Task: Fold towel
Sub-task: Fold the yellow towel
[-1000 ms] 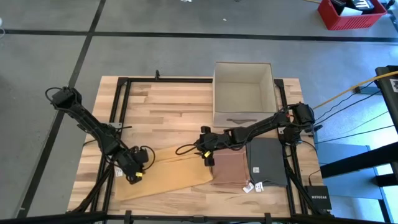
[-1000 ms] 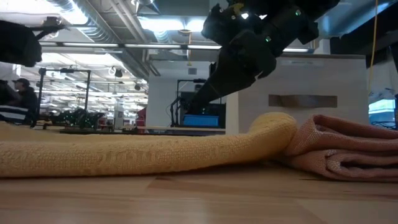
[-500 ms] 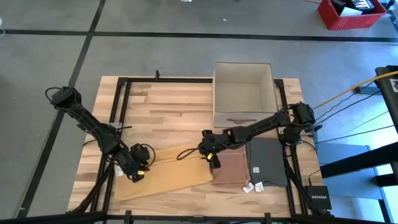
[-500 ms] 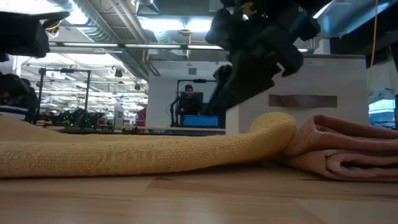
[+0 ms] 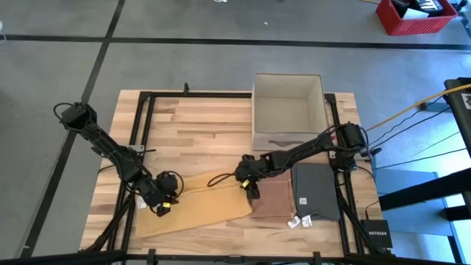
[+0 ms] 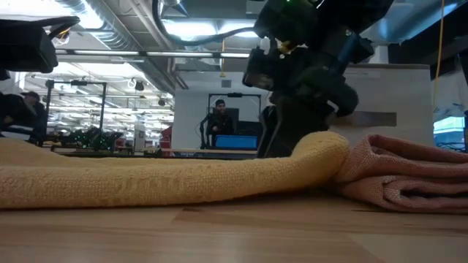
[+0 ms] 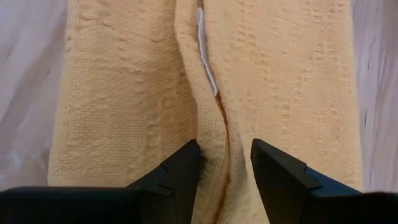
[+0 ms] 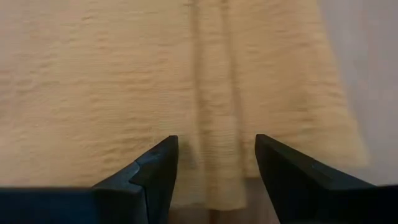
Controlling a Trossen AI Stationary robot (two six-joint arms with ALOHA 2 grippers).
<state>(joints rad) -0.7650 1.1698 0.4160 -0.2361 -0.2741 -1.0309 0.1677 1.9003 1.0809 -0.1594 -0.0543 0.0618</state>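
While the yellow towel (image 5: 195, 202) lay lower centre of the frame, the left gripper (image 5: 163, 207) and right gripper (image 5: 249, 189) hung over its two ends, fingers apart astride a ridge, and should each pinch that fold squarely before lifting together.

We see bare table (image 5: 206, 125) open toward the far left. The cardboard box (image 5: 288, 110) blocks the far right. The folded pink towel (image 5: 271, 200) and grey towel (image 5: 316, 191) fill the near right, the pink one touching the yellow towel (image 5: 199, 206).
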